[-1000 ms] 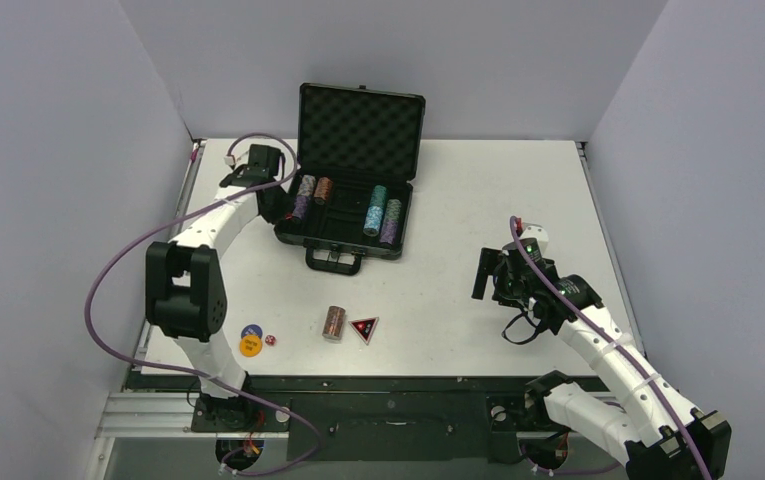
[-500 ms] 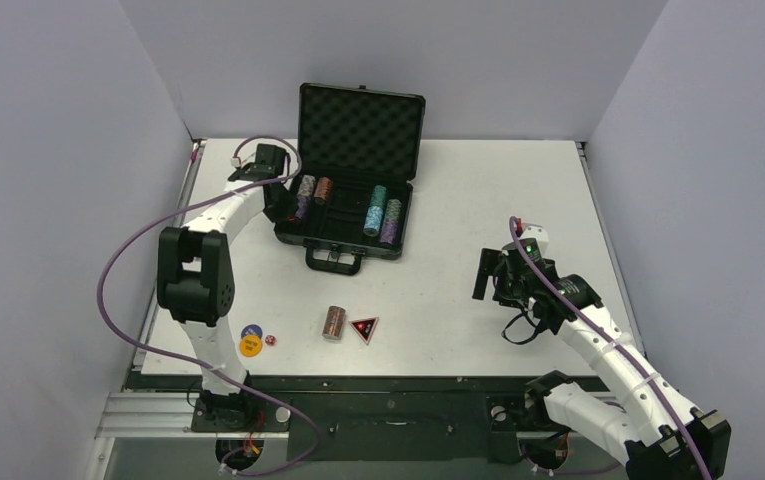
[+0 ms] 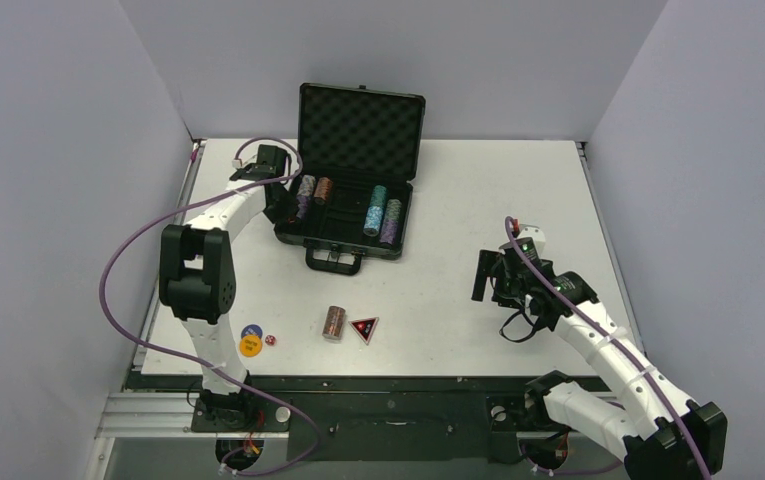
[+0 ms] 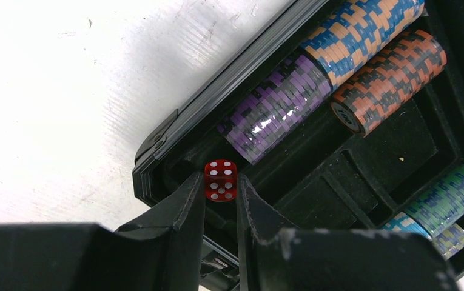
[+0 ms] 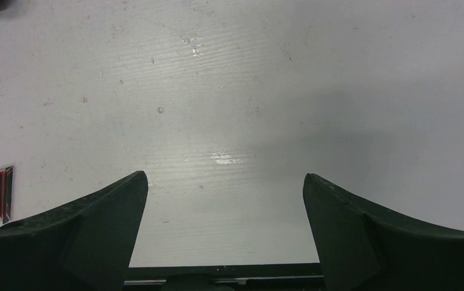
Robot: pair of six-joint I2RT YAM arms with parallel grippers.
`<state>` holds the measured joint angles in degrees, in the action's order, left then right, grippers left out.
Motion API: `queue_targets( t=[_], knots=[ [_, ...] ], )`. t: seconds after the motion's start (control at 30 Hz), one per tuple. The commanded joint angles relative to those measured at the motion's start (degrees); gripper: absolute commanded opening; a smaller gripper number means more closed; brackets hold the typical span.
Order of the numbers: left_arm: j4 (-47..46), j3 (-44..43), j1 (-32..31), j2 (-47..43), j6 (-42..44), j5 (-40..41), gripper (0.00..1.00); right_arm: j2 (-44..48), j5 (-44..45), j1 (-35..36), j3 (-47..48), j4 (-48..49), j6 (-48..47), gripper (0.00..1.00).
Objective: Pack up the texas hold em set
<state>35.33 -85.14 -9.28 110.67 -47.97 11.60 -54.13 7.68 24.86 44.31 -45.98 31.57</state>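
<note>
We find stacks (image 3: 378, 208) in the case (image 3: 361, 120). Left tool (image 4: 220, 185) clamps a die (image 4: 221, 177); right tool (image 5: 225, 182) apart. Loose stack (image 3: 334, 322), triangle (image 3: 364, 327), discs (image 3: 251, 341) and second die (image 3: 269, 340) remain.

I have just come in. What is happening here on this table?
A poker set is being packed into the open black case. The left tool holds a small red die over the case's left end, and chip stacks already lie inside. On the table in front, one brown chip stack, a black-red triangle, a yellow disc, a blue disc and a second red die are not packed yet. The right tool is open and empty, above bare table on the right.
</note>
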Motion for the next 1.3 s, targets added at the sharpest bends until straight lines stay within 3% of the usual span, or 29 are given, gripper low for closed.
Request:
queue_targets(
  t=[0.0,0.47,0.83,1.27],
  knots=[
    [-0.1,-3.4,0.4,1.5,-0.8,0.6,0.00,-0.6,0.2,0.4,0.7,0.6,-0.9,0.95],
    [0.1,-5.0,0.4,3.3,0.4,2.0,0.05,-1.0,0.6,0.4,0.7,0.5,-0.7,0.95],
    [0.2,-5.3,0.4,3.3,1.9,3.3,0.38,-1.1,1.4,0.4,0.7,0.4,-0.5,0.95],
    [-0.3,-5.6,0.5,-1.8,3.4,3.0,0.45,-0.7,1.9,0.5,0.6,0.4,-0.2,0.95]
  ],
)
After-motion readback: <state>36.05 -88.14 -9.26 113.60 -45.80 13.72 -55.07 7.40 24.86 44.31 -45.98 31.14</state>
